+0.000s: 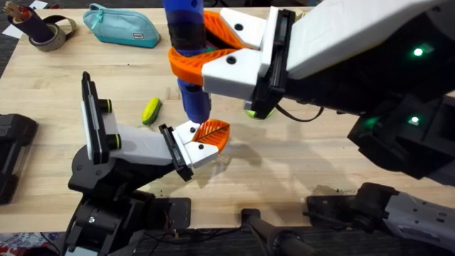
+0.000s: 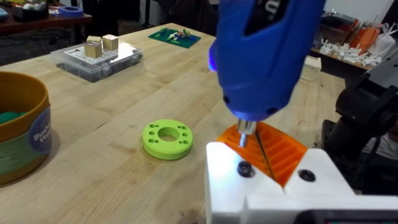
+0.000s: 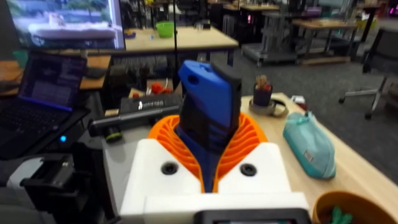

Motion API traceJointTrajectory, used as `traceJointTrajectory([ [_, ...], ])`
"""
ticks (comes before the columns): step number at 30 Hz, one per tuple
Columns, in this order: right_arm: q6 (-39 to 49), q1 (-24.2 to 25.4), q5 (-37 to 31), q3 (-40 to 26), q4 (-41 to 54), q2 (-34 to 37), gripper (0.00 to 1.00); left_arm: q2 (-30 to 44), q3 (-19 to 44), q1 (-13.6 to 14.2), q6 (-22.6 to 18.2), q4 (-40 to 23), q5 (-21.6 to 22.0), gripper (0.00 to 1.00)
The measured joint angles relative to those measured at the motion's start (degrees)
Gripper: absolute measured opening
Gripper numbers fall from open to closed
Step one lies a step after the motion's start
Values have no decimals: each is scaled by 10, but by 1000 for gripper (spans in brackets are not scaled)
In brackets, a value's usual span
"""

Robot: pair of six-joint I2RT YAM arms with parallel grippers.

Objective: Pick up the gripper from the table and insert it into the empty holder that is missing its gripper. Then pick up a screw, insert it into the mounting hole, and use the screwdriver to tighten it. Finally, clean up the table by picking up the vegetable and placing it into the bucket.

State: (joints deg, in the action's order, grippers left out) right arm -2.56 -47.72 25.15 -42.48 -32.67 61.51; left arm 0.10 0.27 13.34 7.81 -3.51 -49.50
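Pale wood table (image 1: 298, 163) — workshop desks behind (right gripper (image 1: 202, 51) grasps screwdriver (image 1: 186, 50); left unclear).

Screwdriver (image 1: 186, 43) top beyond overhead edge

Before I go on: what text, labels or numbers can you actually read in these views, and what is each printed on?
"Bu..." in white letters on the blue band of the bucket, cut off by its curve; the rest is not readable.
A dark patch on the teal pouch: too small to read.
White lettering on a black bar behind the screwdriver: blurred, unreadable.
Nothing else is legible.
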Motion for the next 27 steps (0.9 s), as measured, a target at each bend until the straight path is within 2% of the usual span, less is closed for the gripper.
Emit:
traceJointTrajectory([
  [3,0,0,0,2,14,3,59,0,0,0,0,-3,0,15],
  [8,-4,0,10,8,-23,11,58,0,0,0,0,-3,0,15],
  [12,-3,8,50,-7,-23,12,58,0,0,0,0,-3,0,15],
  [21,-13,58,179,-138,-28,62,59,0,0,0,0,-3,0,15],
  [27,-34,63,261,-211,-34,123,58,0,0,0,0,-3,0,15],
])
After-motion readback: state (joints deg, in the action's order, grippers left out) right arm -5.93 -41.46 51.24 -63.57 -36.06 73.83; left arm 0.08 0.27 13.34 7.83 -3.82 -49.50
